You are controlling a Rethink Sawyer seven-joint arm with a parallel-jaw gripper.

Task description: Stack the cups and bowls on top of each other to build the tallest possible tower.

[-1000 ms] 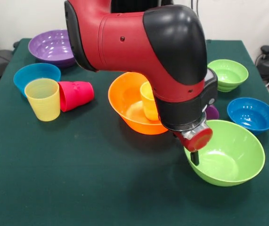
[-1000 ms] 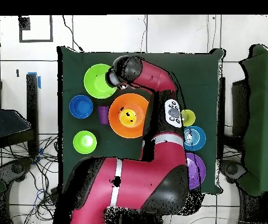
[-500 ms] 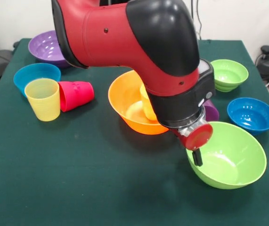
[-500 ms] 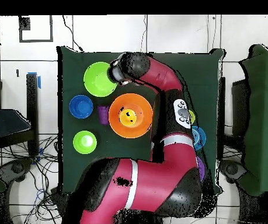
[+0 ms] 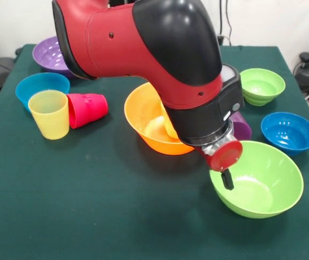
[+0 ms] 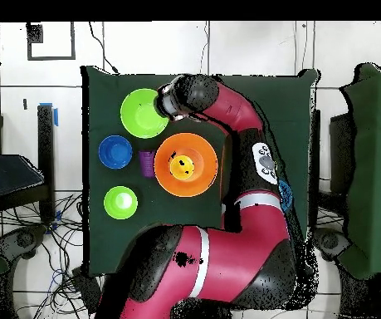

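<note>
Lime green plastic sits under the jaws (image 5: 227,179): they hang at the near-left rim of the large lime green bowl (image 5: 262,187), one dark finger (image 5: 227,179) reaching down over that rim below a round red cap. Whether the jaws are spread or pinching the rim cannot be told from either view.

The black wrist and thick red arm (image 5: 138,40) rise from there and cover much of the middle of the green tabletop (image 5: 78,189). Just behind the wrist stands the large orange bowl (image 5: 149,116), with a yellow-orange cup (image 5: 169,125) upright inside it; from overhead the cup sits at the centre of the bowl. A purple cup (image 5: 241,128) shows partly beside the wrist, between the orange bowl and a small blue bowl (image 5: 289,131). Behind that blue bowl is a small lime green bowl (image 5: 261,85).

On the other side of the tabletop, a red-pink cup (image 5: 87,109) lies on its side, touching or just beside an upright pale yellow cup (image 5: 49,114). Directly behind the yellow cup is a second blue bowl (image 5: 41,86), and further back the large purple bowl (image 5: 58,54), partly covered by the arm.

Nothing rests on another piece apart from the cup in the orange bowl.
</note>
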